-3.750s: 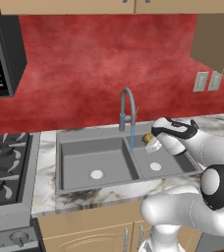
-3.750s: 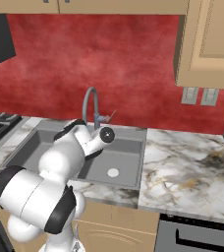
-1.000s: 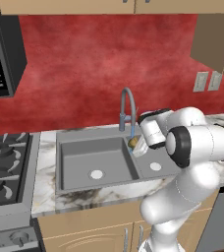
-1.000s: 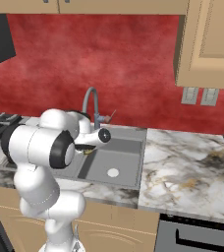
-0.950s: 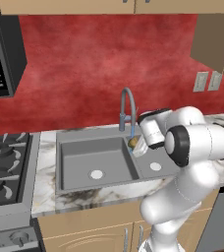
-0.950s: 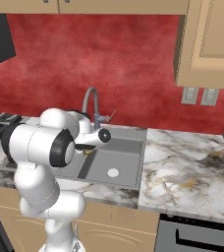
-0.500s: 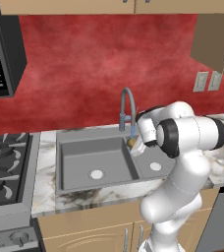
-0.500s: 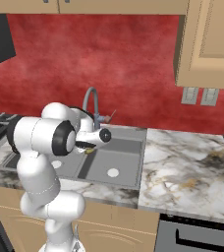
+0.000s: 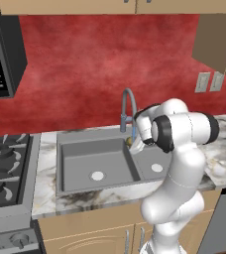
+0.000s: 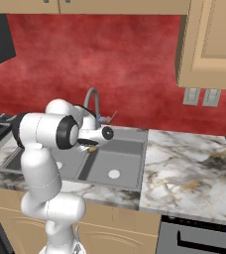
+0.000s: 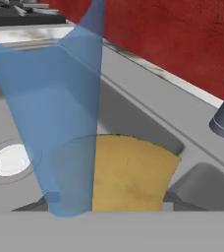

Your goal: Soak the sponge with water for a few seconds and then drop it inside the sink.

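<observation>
Pincer (image 10: 91, 147) clamped on sponge (image 11: 128, 174), held over centre divider of sink (image 9: 80, 146), just under faucet (image 9: 129, 108) spout. Water (image 11: 60, 123) stream runs down against sponge's side, partly veiling it in hand view. White arm blocks most of sponge from both base views. Two basins, one pale drain (image 9: 97, 175) each. One faucet. Stove (image 9: 3, 168) left of marble surface (image 10: 194, 168); two outlets (image 10: 200, 96) on red wall.
</observation>
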